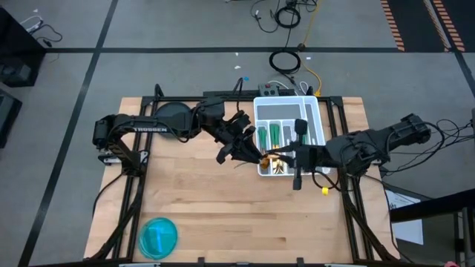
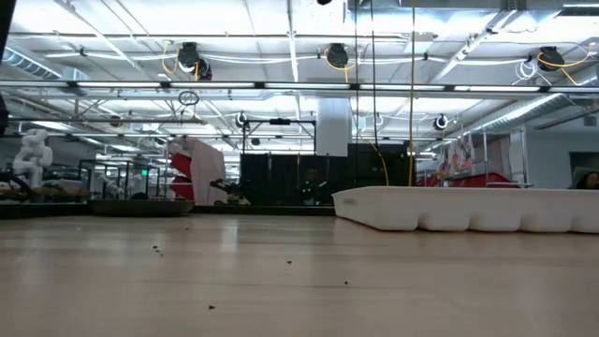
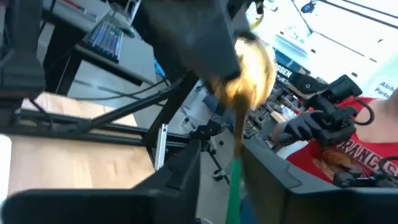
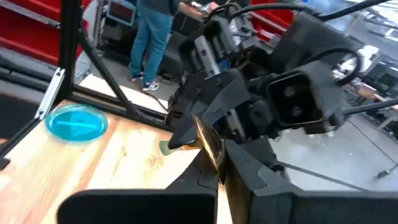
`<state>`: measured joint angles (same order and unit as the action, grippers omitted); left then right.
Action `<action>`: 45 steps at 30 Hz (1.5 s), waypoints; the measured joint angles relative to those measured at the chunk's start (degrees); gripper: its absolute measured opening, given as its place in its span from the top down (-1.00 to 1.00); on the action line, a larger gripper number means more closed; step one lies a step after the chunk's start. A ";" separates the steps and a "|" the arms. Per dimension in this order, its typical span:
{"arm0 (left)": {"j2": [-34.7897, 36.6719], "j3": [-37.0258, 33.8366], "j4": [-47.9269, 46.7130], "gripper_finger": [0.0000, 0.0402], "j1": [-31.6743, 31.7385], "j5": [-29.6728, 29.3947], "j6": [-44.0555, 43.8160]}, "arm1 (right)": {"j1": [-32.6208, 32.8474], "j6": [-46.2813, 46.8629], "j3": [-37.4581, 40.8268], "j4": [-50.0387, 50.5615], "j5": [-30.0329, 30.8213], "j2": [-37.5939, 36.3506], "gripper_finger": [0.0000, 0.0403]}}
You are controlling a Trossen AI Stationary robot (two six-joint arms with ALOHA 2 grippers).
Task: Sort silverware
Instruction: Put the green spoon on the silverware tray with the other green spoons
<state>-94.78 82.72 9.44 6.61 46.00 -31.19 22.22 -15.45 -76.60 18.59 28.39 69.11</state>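
Right gripper point(image 1: 282, 157): closed on the shiny gold head of a slim utensil with a teal-green handle point(image 3: 250, 67). The utensil was held in the air, just off the near left corner of the tray. The head appeared rounded in the left wrist view and flat in the right wrist view, so the type could not be determined.

Left gripper point(image 1: 251, 153): positioned directly opposite the right gripper, at the handle end of the same utensil. The handle lay within its jaws. It was opening to release the handle.

White plastic compartment tray point(image 1: 257, 124): stood at the far right of the light wooden table point(image 1: 193, 193). Its long compartments held sorted pieces with green handles point(image 1: 276, 133). Several gold-headed pieces point(image 1: 280, 170) lay in the compartment at its near end, just beside the held utensil.

Round blue bowl point(image 1: 159, 236): stood at the near left edge of the table, well apart from both grippers and the tray.

Beyond the table, a person in a red shirt point(image 3: 348, 149) held a dark controller.
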 joint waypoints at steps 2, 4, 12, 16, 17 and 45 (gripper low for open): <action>0.00 -0.01 -0.90 0.32 0.17 0.02 -1.03 | 0.06 1.12 0.00 0.03 1.93 -0.87 1.00; 0.00 -0.05 -1.69 0.24 0.53 0.09 -1.46 | 0.06 2.14 -0.01 0.09 4.31 -2.10 1.00; 2.14 0.23 -1.85 0.15 4.81 -0.61 0.23 | 0.06 9.72 -0.09 8.10 14.00 -7.35 1.00; 4.78 0.26 -5.36 0.15 8.17 -2.95 3.20 | 0.12 14.72 -0.07 11.03 21.75 -9.14 1.00; 5.50 0.31 -6.14 0.15 8.83 -3.64 4.45 | 0.09 15.47 0.04 11.27 26.19 -9.44 1.00; 9.70 0.39 -30.48 0.15 13.11 -7.09 20.22 | -0.62 -52.82 0.24 45.66 27.77 25.76 1.00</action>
<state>-85.09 83.11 -21.04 19.72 38.91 -10.97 21.60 -68.27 -76.36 64.26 56.16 94.87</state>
